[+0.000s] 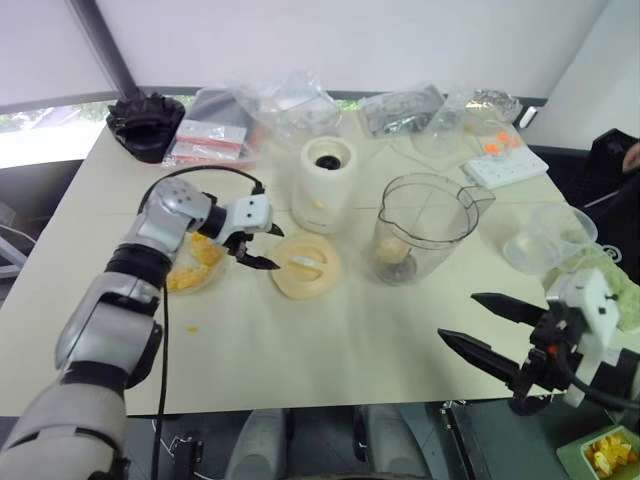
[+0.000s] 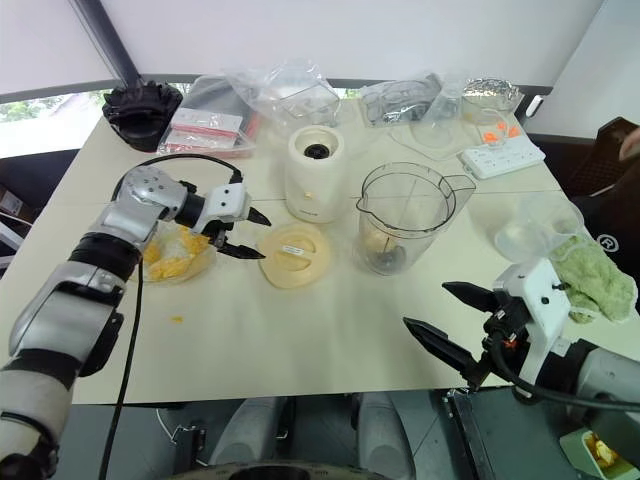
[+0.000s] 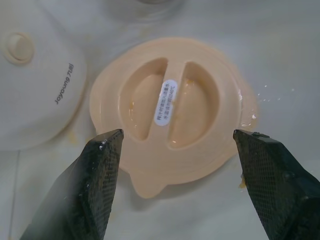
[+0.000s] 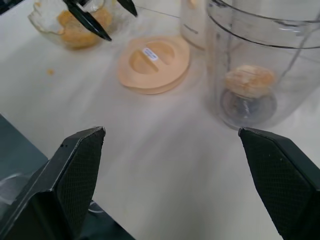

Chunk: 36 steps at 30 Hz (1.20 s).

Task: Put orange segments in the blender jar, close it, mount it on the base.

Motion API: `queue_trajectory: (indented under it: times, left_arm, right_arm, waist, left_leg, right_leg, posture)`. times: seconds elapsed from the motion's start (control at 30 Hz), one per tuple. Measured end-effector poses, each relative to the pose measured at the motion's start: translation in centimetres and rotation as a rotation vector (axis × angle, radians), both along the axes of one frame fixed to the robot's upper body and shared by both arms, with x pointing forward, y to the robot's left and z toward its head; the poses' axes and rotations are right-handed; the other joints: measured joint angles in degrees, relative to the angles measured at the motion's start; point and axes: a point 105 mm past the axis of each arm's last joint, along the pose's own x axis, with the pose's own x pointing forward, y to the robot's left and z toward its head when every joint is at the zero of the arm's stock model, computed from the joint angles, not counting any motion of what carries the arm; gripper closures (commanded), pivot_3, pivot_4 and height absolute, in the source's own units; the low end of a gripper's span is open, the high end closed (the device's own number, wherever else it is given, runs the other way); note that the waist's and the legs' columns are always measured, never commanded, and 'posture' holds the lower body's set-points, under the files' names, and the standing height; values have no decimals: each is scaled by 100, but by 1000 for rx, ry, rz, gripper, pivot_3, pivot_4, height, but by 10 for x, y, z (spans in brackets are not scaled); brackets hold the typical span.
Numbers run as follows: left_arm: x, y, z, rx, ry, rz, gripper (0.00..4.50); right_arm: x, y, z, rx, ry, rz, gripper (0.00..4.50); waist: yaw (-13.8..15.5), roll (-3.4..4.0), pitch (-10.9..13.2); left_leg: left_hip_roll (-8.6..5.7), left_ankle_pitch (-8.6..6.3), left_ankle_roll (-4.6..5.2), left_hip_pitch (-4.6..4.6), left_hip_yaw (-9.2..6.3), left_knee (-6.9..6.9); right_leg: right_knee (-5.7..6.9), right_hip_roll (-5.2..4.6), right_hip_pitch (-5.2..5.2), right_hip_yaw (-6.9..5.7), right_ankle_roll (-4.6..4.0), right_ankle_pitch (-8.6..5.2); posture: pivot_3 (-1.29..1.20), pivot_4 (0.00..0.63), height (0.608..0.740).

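Observation:
The clear blender jar [image 1: 428, 222] stands upright mid-table with one orange segment [image 4: 248, 80] lying on its blades. More orange segments [image 1: 192, 262] fill a shallow glass dish at the left. The cream-white base [image 1: 324, 184] stands behind the flat cream-yellow lid [image 1: 305, 265]. My left gripper [image 1: 266, 248] hovers open between dish and lid, pointing at the lid [image 3: 170, 110], with nothing held. My right gripper [image 1: 460, 317] is open and empty near the table's front right edge, short of the jar [image 4: 260, 60].
A white power strip [image 1: 505, 160], plastic bags and a black object [image 1: 148, 125] line the back. A small clear bowl [image 1: 545, 240] and green cloth [image 1: 612, 282] sit at the right. An orange crumb [image 1: 190, 328] lies near the front left.

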Motion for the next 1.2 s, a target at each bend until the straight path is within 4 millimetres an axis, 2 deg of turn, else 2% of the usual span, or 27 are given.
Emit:
queue_trajectory:
  times: [0.17, 0.33, 0.67, 0.7, 0.73, 0.83, 1.2]
  left_arm:
    - [0, -9, -18, 30, 34, -13, 841]
    - [6, -19, -25, 46, 19, 10, 841]
    - [15, -25, -28, 70, -27, 54, 841]
    - [15, -27, -29, 66, -26, 56, 1254]
    - [15, -29, -29, 65, -27, 54, 1365]
    - [16, -31, -31, 68, -34, 61, 2453]
    - [13, -43, -39, 100, -33, 35, 2453]
  right_arm:
    - [-8, 1, 2, 31, -2, -61, 0]
    - [-10, -1, 4, 36, -3, -101, 0]
    - [-6, -4, 9, 19, -40, -141, 0]
    - [-6, -4, 9, 15, -45, -141, 0]
    - [-5, -4, 9, 12, -49, -143, 0]
    - [-4, -4, 8, 6, -51, -149, 0]
    - [-4, -7, 7, 3, -56, -180, 0]
  waist:
    - [-17, -15, 5]
    - [-11, -26, 1]
    - [-10, -28, 1]
    - [-9, -29, 1]
    - [-7, -29, 1]
    - [-8, -29, 1]
    - [-6, -30, 0]
  left_leg:
    - [-1, -4, 7, -13, -2, 0]
    - [2, -4, 7, -7, -3, 3]
    - [2, -4, 7, -9, -2, 3]
    - [2, -4, 7, -9, -1, 3]
    - [2, -4, 7, -9, -1, 4]
    - [1, -4, 7, -8, -2, 4]
    - [-2, -4, 7, -8, -1, 6]
  right_leg:
    - [-4, 2, -7, 0, 20, 13]
    - [-1, 5, -5, 0, 21, 13]
    - [-3, 4, -5, 1, 21, 15]
    - [-2, 3, -4, 1, 21, 15]
    - [-2, 3, -4, 1, 21, 15]
    - [-2, 4, -4, 1, 22, 15]
    - [0, 4, -2, 2, 23, 17]
  posture:
    - [0, 150, 740]
    - [0, 150, 740]
    - [0, 150, 740]
    - [0, 150, 740]
    - [0, 150, 740]
    - [0, 150, 740]
    - [0, 150, 740]
